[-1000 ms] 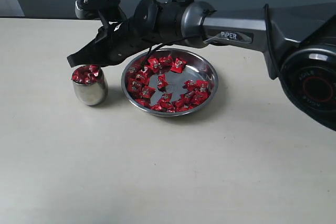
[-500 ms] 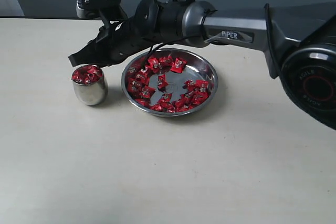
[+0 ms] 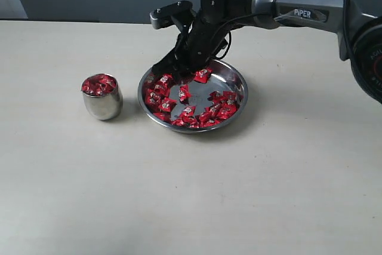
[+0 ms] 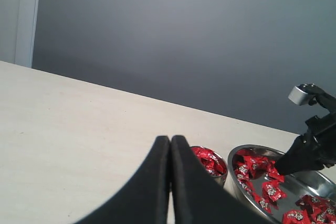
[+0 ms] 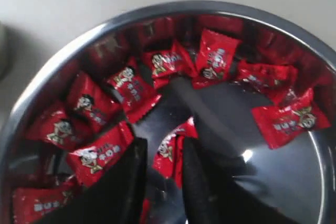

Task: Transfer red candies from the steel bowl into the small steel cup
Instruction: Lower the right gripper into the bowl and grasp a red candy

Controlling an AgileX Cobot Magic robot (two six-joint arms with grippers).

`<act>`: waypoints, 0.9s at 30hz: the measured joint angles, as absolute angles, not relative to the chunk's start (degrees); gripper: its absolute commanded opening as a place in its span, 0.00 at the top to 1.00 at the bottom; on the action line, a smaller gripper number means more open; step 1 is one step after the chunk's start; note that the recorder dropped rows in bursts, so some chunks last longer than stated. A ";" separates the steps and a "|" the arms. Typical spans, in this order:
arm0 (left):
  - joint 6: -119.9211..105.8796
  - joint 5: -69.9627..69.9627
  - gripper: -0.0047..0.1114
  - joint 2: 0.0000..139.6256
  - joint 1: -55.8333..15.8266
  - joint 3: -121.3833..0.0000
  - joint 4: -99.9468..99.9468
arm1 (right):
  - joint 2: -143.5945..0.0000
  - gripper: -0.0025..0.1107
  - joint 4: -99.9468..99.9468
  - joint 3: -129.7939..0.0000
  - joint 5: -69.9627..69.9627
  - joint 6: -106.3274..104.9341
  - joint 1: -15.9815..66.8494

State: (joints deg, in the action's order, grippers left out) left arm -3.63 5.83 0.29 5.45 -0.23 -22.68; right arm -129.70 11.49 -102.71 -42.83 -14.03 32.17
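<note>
Nearest the lens in its wrist view, left gripper: fingers pressed together on nothing, well short of the work. Next out, small steel cup on the table: already heaped above its rim with red wrappers. Risk: another piece dropped on that mound probably slides off onto the table, and a low approach could knock the cup, which looks light. Just beside it but not touching, steel bowl: red candies banked mostly along the near and cup-side wall, many left. Farthest, right gripper: still above the bowl's far cup-side part, fingers a little apart, no candy between them yet. Risks: slick foil squirts out on closing; overlapping neighbours lift too; tips pressing the sloped wall skid the bowl.
</note>
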 measured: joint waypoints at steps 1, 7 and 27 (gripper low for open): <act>-3.63 5.83 0.96 0.29 5.45 -0.23 -22.68 | -129.70 0.76 10.64 -102.71 -43.14 -13.90 32.17; -3.63 5.83 0.96 0.29 5.45 -0.23 -22.68 | -129.70 0.76 9.35 -102.71 -42.79 -13.29 32.17; -3.63 5.83 0.96 0.29 5.45 -0.23 -22.68 | -133.76 0.58 8.01 -102.71 -41.52 -12.68 32.17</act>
State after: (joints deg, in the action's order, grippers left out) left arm -3.63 5.83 0.29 5.45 -0.23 -22.68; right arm -133.76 8.01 -102.71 -41.52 -12.68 32.17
